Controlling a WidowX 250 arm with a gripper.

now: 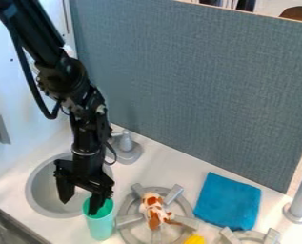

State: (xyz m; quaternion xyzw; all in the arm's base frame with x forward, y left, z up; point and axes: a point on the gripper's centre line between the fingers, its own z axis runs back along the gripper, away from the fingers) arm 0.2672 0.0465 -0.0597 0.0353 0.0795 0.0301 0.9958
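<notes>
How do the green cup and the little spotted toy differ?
The green cup is one colour outside, while the spotted toy is white with reddish-brown patches. The cup is a smooth, open-topped container, while the toy is a small animal-like figure. The cup stands with one of the gripper's fingers at its mouth, while the toy lies on the grey burner, away from them.

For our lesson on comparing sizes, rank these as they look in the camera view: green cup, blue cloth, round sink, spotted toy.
1. Round sink
2. Blue cloth
3. Green cup and spotted toy: too close in size to rank.
</notes>
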